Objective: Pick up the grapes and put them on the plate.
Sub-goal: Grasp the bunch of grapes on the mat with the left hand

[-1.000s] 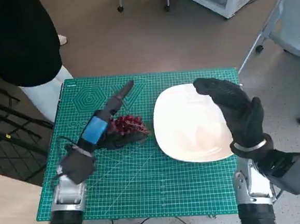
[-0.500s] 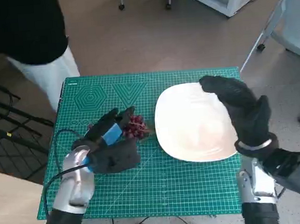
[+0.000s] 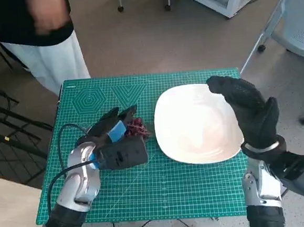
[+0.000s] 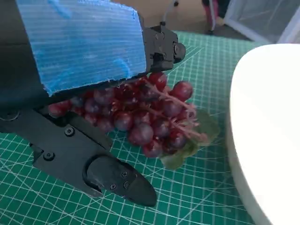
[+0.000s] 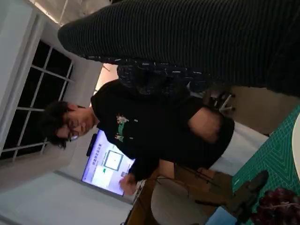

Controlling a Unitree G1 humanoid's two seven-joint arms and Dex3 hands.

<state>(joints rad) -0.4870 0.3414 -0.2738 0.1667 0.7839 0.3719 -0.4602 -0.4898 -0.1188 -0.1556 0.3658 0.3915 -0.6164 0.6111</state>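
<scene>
A bunch of dark red grapes (image 3: 138, 127) lies on the green cutting mat (image 3: 163, 191), just left of the white plate (image 3: 197, 123). My left hand (image 3: 115, 144) is lowered over the bunch from the near left. In the left wrist view its fingers (image 4: 161, 47) reach across the far side of the grapes (image 4: 147, 115), while the thumb (image 4: 117, 180) lies on the mat on the near side with a gap to the fruit. My gloved right hand (image 3: 249, 111) is raised over the plate's right rim, holding nothing. The right wrist view catches the grapes (image 5: 277, 201) at its edge.
A person in a black top and white trousers (image 3: 46, 43) stands at the mat's far left corner and also fills the right wrist view (image 5: 140, 131). A black cable (image 3: 65, 152) loops beside my left forearm. A chair base (image 3: 272, 30) stands on the floor to the far right.
My left hand has turned and drawn in over the grapes, its fingers now bent around them instead of pointing away. The person has shifted to the right. My right hand has hardly moved.
</scene>
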